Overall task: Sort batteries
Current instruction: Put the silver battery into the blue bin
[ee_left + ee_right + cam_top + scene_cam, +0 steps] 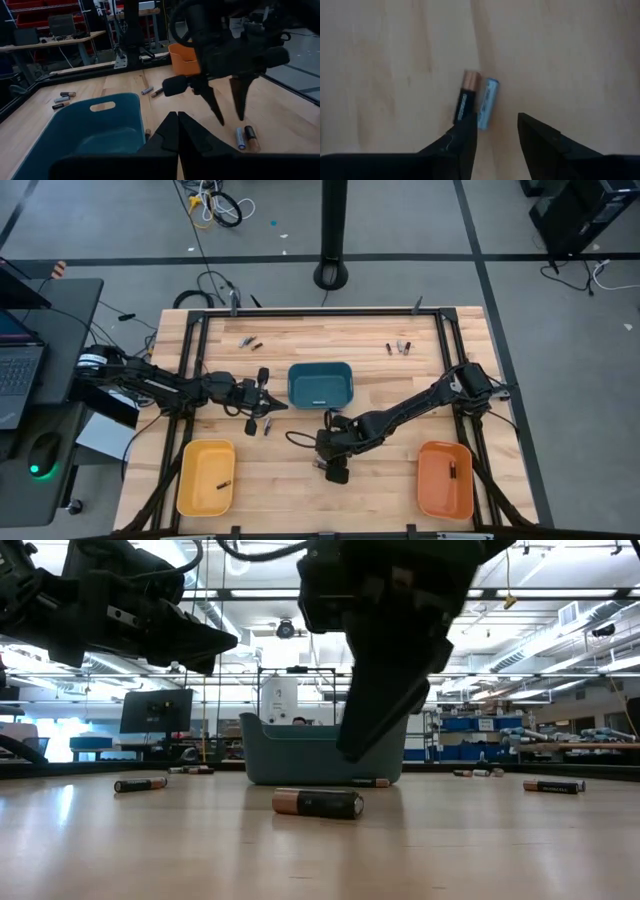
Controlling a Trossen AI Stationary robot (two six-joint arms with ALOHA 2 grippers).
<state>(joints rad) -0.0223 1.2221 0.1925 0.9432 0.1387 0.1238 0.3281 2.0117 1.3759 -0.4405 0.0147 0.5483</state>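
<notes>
Two batteries lie touching side by side: a black, copper-ended cell [464,102] and a slimmer pale-blue cell [488,102]. The right gripper [496,134] hovers over them, fingers spread and empty. The left gripper [177,131] is pinched closed on nothing

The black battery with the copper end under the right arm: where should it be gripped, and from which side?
Grip the black battery across its middle, coming straight down. It lies flat with a blue battery close alongside, so one finger needs the narrow gap between them. The right end effector hovers open, slightly offset toward the blue one.

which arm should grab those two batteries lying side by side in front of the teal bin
Right. The right gripper hangs open directly over the two batteries, while the left gripper is shut beside the teal bin.
</notes>
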